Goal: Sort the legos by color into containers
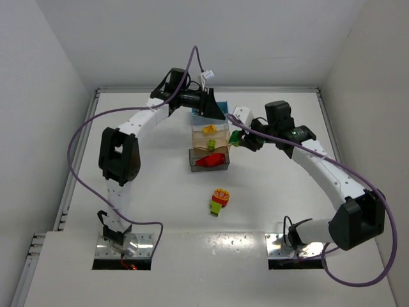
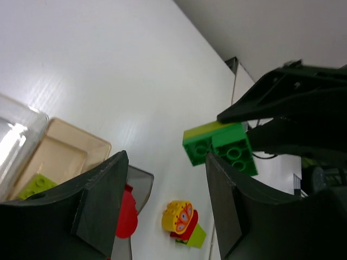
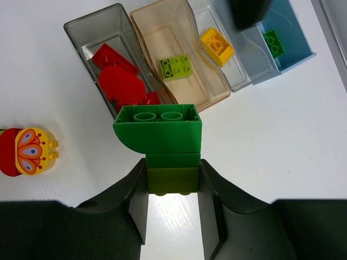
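Observation:
My right gripper [image 3: 172, 176] is shut on a green lego clump [image 3: 158, 130]: a curved dark green brick, a green plate and an olive brick pinched between the fingers. It hangs just right of the bins [image 1: 235, 137]. The grey bin [image 3: 89, 32] holds red pieces [image 3: 120, 82]. The tan bin [image 3: 152, 24] holds a lime brick [image 3: 174, 66]. A yellow brick [image 3: 217, 45] lies behind clear walls beside the blue bin [image 3: 295, 38], which holds a green brick [image 3: 272, 42]. My left gripper [image 2: 165, 208] is open and empty above the blue bin [image 1: 221, 107].
A loose clump of yellow, red and lime bricks [image 1: 219, 199] lies on the white table in front of the bins. It also shows between my left fingers as the same clump [image 2: 182, 219]. The four bins stand in a row at mid-table. White walls close in the back and sides.

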Robot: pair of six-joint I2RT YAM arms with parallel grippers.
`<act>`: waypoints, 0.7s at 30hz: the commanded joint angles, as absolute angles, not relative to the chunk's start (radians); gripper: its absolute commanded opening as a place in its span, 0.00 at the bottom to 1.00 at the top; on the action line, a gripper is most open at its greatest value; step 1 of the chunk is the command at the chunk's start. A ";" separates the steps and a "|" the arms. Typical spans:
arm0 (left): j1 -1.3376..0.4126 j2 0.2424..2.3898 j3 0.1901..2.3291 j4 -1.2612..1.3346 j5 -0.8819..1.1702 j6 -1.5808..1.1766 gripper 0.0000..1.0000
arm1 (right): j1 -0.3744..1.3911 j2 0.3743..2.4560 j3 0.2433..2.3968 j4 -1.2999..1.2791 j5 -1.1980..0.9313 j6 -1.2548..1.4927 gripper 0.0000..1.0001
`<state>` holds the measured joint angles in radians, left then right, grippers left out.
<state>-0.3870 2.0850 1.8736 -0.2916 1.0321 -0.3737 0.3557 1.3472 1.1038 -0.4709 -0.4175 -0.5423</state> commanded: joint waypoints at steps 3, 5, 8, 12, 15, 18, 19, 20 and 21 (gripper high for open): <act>-0.396 2.031 1.805 -0.394 1.065 -0.285 0.65 | 0.351 1.316 1.114 -0.404 -0.403 -0.538 0.06; -0.405 2.022 1.793 -0.394 1.078 -0.285 0.65 | 0.351 1.316 1.114 -0.403 -0.403 -0.538 0.06; -0.416 2.022 1.793 -0.394 1.117 -0.285 0.65 | 0.351 1.335 1.123 -0.403 -0.394 -0.538 0.06; -0.425 2.011 1.793 -0.384 1.149 -0.276 0.66 | 0.351 1.357 1.123 -0.394 -0.394 -0.548 0.06; -0.446 1.988 1.793 -0.374 1.161 -0.276 0.69 | 0.360 1.368 1.114 -0.370 -0.403 -0.557 0.06; -0.459 1.979 1.782 -0.374 1.161 -0.267 0.69 | 0.360 1.388 1.114 -0.345 -0.413 -0.557 0.06; -0.459 1.970 1.782 -0.374 1.161 -0.267 0.70 | 0.360 1.400 1.114 -0.335 -0.413 -0.557 0.06; -0.459 1.970 1.773 -0.374 1.161 -0.267 0.70 | 0.360 1.401 1.126 -0.334 -0.413 -0.548 0.06; -0.459 1.970 1.773 -0.374 1.161 -0.267 0.71 | 0.360 1.413 1.126 -0.334 -0.413 -0.548 0.06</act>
<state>-0.4477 2.0392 1.7813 -0.4015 1.1252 -0.2916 0.3561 1.3937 1.1038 -0.3946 -0.3969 -0.5461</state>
